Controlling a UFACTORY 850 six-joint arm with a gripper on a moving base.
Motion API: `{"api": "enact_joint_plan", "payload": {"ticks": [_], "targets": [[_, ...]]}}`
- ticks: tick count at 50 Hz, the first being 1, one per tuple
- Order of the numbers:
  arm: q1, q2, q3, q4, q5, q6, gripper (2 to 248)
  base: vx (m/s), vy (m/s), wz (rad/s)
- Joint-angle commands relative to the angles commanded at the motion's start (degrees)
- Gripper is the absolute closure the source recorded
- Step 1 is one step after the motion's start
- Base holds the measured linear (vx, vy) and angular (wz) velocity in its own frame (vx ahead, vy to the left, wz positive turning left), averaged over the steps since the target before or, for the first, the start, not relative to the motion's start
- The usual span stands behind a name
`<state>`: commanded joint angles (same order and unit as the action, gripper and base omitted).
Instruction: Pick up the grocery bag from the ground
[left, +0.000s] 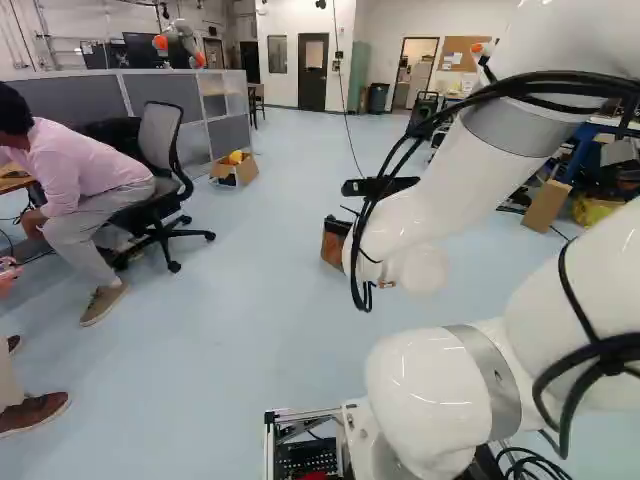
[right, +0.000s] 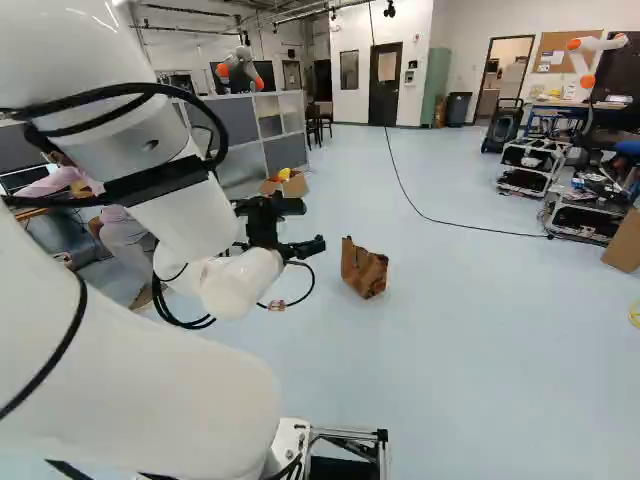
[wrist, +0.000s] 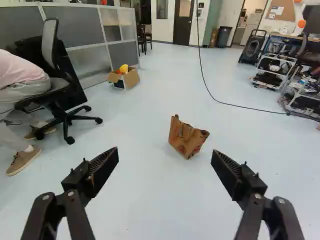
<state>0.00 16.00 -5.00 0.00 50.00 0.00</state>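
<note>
Hiding part of bag (left: 332, 250): arm (left: 425, 205)

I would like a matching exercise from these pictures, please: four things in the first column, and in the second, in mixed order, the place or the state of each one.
Things:
1. grocery bag
2. gripper
3. cardboard box
4. door

Places and states:
A. has something yellow inside
B. dark, in the white far wall
C. open, with nothing held
D. brown, on the floor ahead of the open fingers

Right pairs: 1-D, 2-C, 3-A, 4-B
</note>
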Motion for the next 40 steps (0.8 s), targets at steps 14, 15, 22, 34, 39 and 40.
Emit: {"api": "enact_joint_plan", "payload": {"ticks": [14,15,22,34,39,40], "targets": [[0.0,0.0,0.0,0.0,0.0,0.0,3,0.0,0.0,0.0],[0.0,0.0,0.0,0.0,0.0,0.0,3,0.0,0.0,0.0],[0.0,0.0,0.0,0.0,0.0,0.0,3,0.0,0.0,0.0],[0.0,0.0,0.0,0.0,0.0,0.0,3,0.0,0.0,0.0],[0.0,0.0,0.0,0.0,0.0,0.0,3,0.0,0.0,0.0],[0.0,0.0,0.0,0.0,0.0,0.0,3,0.0,0.0,0.0]]}}
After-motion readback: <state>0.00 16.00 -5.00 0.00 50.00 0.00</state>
